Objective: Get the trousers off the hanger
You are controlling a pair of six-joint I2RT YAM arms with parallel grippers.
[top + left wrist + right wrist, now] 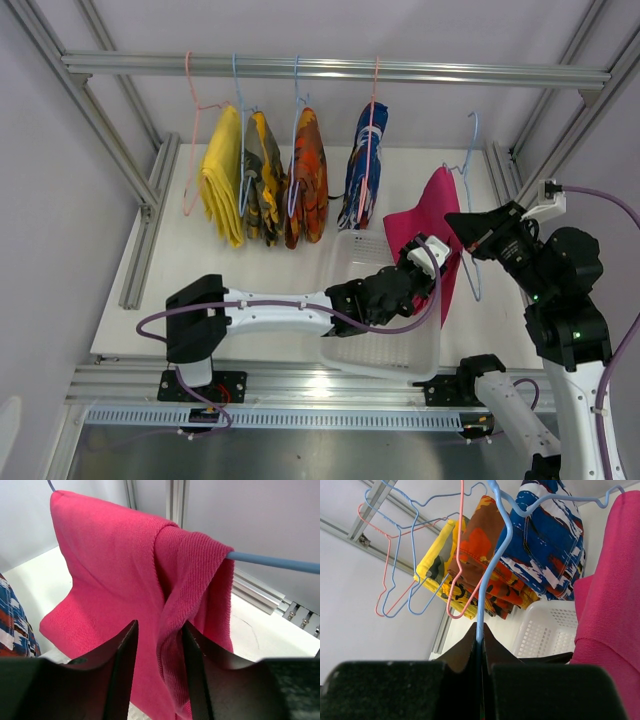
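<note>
Right of centre, the left claw [159, 630] stands open astride a fold of the pink trousers [110, 565]; the right claw [480, 635] pinches the blue hanger [275, 562] tight.

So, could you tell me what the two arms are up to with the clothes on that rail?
The right gripper is shut on the wire of the blue hanger. The left gripper is open around a hanging edge of the pink trousers draped over that hanger, and is not yet pinching it. A white basket sits below them. Four other pairs hang on the rail, untouched.
</note>
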